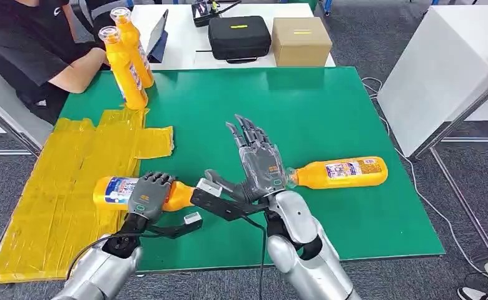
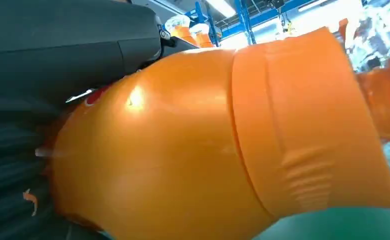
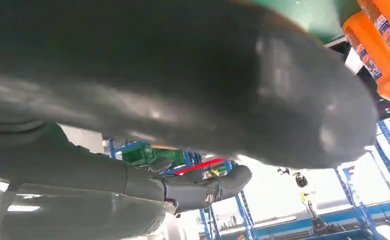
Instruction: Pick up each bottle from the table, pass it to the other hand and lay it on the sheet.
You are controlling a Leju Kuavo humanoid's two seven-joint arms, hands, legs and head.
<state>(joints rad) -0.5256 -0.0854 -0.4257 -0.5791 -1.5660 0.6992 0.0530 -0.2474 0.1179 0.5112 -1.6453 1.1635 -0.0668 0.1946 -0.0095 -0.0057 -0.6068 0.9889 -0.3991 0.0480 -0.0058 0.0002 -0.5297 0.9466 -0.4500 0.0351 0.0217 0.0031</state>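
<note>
left hand (image 1: 149, 195) gripped bottle (image 1: 117, 190) lower left, probably over yellow sheet (image 1: 54, 187); right hand (image 1: 257, 164) fingers wide, empty. next: lay it down.

Head view: bright, even overhead light, colours saturated, sharp across frame; only soft short shadows under the lying bottle (image 1: 341, 172) and under the right hand (image 1: 260, 164) on the green mat (image 1: 329, 112). Mild sheen on yellow sheet (image 1: 54, 187), white tabletops near blown out. Left wrist view: held bottle (image 2: 208, 150) v. close, soft/out of focus, small specular glare spot on its shoulder, bkgd ceiling lights blown out at top right, motion smear at edges. Right wrist view: dark thumb (image 3: 183, 90) huge and blurred in fg, underexposed; strong backlight from ceiling/windows behind, bkgd overexposed w/ haze, blue racking (image 3: 243, 210) only semi-sharp.
</note>
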